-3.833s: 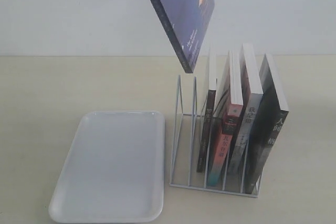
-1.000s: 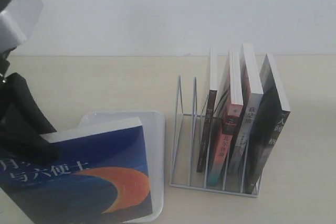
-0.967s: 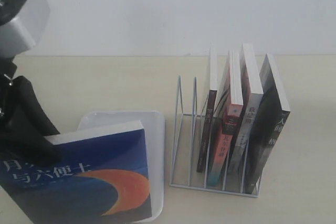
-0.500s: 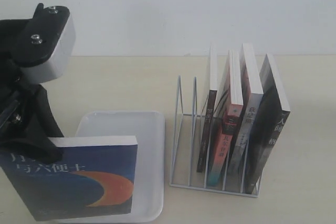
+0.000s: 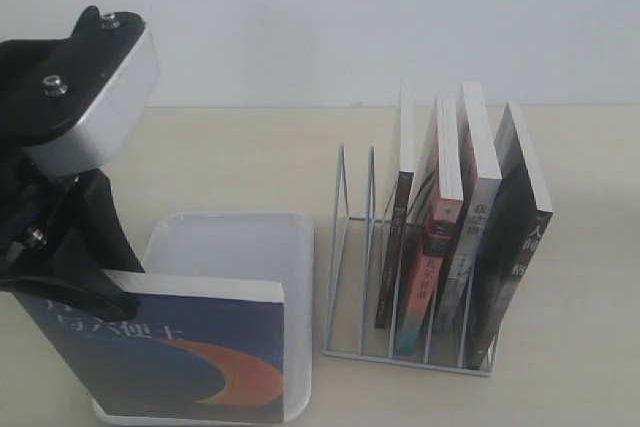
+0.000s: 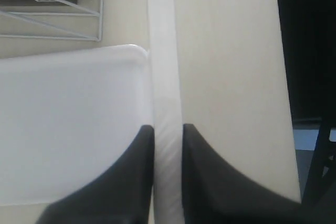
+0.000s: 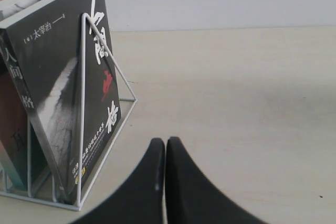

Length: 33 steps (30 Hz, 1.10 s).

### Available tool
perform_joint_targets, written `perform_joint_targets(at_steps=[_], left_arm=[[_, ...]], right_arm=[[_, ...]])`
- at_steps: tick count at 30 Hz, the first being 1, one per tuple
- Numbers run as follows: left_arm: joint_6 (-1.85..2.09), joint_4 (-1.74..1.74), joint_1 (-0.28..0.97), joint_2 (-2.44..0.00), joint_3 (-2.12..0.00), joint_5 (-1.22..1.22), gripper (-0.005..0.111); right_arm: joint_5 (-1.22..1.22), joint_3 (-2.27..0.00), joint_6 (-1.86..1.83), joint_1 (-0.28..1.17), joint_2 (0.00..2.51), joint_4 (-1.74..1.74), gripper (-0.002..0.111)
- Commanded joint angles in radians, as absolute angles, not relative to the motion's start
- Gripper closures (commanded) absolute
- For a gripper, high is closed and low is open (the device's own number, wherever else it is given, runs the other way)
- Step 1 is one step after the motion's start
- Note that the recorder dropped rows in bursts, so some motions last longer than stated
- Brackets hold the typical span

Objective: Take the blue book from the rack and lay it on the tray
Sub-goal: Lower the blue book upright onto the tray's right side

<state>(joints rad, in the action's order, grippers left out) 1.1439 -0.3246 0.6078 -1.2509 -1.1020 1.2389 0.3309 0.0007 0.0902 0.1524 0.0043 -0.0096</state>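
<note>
We see the left gripper (image 6: pixel 168 127) clamped on the blue book (image 5: pixel 170 362), its cover facing us, over the near end of the tray (image 5: pixel 235 242), beside the rack (image 5: pixel 333 257). The right gripper (image 7: pixel 166 142) is pinched closed, empty.

Blue book (image 5: pixel 180 357) hides most of the tray (image 5: pixel 240 237) under it. On the left wrist cam only its white page edge shows between the left fingers (image 6: pixel 131 177), no cover at all. The right fingers (image 7: pixel 184 187) get chopped by the frame, and the rack (image 7: pixel 81 108) beside them runs off the edge.
</note>
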Motion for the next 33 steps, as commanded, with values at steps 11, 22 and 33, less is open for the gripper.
perform_joint_targets(at_steps=[11,22,33], left_arm=[[1.232,-0.378,0.539,-1.309,-1.11,1.221,0.103],[1.238,-0.372,0.521,-1.364,-1.11,1.217,0.103],[1.226,-0.412,0.458,-1.368,-1.138,1.221,0.103]], right_arm=[[0.323,0.0,0.091,0.15,0.0,-0.013,0.108],[0.323,0.0,0.091,0.15,0.0,-0.013,0.108],[0.323,0.0,0.091,0.15,0.0,-0.013,0.108]])
